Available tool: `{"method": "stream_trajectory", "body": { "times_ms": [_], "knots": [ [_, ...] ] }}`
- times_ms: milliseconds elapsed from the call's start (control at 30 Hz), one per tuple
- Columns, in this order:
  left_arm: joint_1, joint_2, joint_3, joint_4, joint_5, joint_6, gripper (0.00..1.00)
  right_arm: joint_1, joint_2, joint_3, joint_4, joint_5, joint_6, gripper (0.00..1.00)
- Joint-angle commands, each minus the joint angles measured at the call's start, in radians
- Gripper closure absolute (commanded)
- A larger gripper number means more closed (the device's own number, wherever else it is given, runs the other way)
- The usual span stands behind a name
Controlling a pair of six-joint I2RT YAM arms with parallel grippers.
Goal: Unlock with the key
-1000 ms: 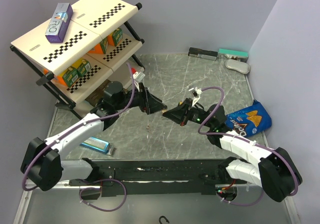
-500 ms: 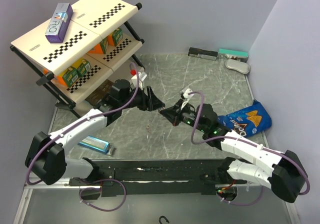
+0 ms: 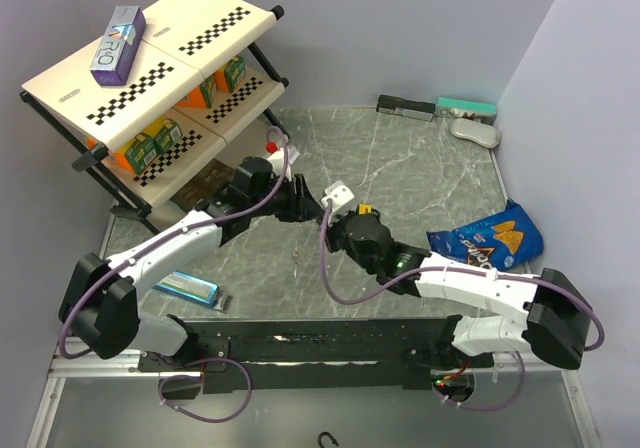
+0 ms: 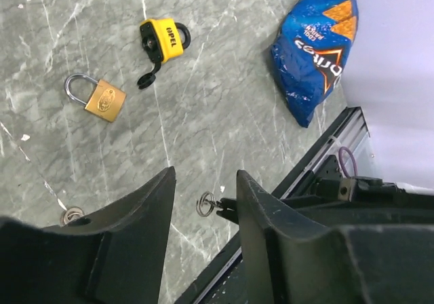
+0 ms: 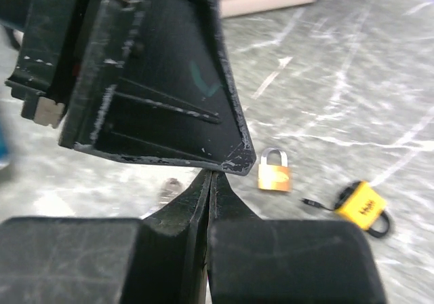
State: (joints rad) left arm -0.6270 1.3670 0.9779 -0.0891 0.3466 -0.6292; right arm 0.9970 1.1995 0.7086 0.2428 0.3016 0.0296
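My right gripper (image 5: 211, 174) is shut on a small key, whose ring (image 4: 205, 204) sticks out of its black tip. In the left wrist view that ring hangs in the gap of my left gripper (image 4: 205, 175); its jaws stand apart on either side and touch nothing. In the top view the two grippers meet tip to tip, left gripper (image 3: 312, 208) against right gripper (image 3: 328, 224), above the marble table (image 3: 420, 168). A brass padlock (image 4: 98, 98) and a yellow padlock (image 4: 163, 41) lie on the table beyond them, and the brass padlock (image 5: 273, 172) and yellow padlock (image 5: 363, 205) also show in the right wrist view.
A second loose key (image 4: 71, 216) lies on the table under the grippers. A blue chip bag (image 3: 488, 238) lies at the right. A two-tier shelf (image 3: 150, 78) with boxes stands at the back left. A blue packet (image 3: 188, 288) rests near the left arm. Small boxes (image 3: 440, 108) line the back wall.
The right arm has swung left and brought the key between the left gripper's fingers. The left jaws have narrowed around the key ring. The right gripper stayed shut.
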Motion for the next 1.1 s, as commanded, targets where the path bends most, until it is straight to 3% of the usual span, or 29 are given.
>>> {"method": "stream_trajectory", "body": {
  "times_ms": [0, 500, 667, 833, 900, 933, 1000, 1033, 1067],
  "knots": [
    [-0.016, 0.024, 0.047, -0.023, -0.005, 0.020, 0.54, 0.054, 0.034, 0.075, 0.035, 0.220, -0.114, 1.00],
    [-0.017, 0.052, 0.031, 0.018, 0.061, -0.017, 0.80, 0.144, 0.118, 0.078, 0.141, 0.358, -0.264, 1.00],
    [-0.017, 0.063, 0.030, 0.026, 0.080, -0.021, 0.99, 0.152, 0.132, 0.078, 0.148, 0.369, -0.266, 1.00],
    [-0.017, 0.058, 0.044, -0.010, 0.039, 0.020, 0.99, 0.100, 0.088, 0.066, 0.067, 0.263, -0.153, 1.00],
    [-0.016, 0.040, 0.045, -0.033, 0.009, 0.045, 0.96, 0.022, 0.037, 0.037, 0.024, 0.116, -0.056, 1.00],
    [-0.016, 0.031, 0.041, -0.038, -0.029, 0.049, 0.84, -0.013, 0.017, 0.019, 0.013, 0.050, -0.033, 1.00],
    [-0.008, 0.006, 0.036, -0.058, -0.058, 0.081, 0.74, -0.101, -0.026, -0.021, -0.011, -0.174, 0.047, 1.00],
    [-0.002, -0.002, 0.039, -0.070, -0.075, 0.092, 0.55, -0.151, -0.034, -0.032, -0.029, -0.212, 0.087, 0.95],
    [0.062, -0.043, 0.021, -0.083, -0.096, 0.112, 0.24, -0.231, -0.020, -0.035, -0.086, -0.377, 0.125, 0.75]
  ]
}}
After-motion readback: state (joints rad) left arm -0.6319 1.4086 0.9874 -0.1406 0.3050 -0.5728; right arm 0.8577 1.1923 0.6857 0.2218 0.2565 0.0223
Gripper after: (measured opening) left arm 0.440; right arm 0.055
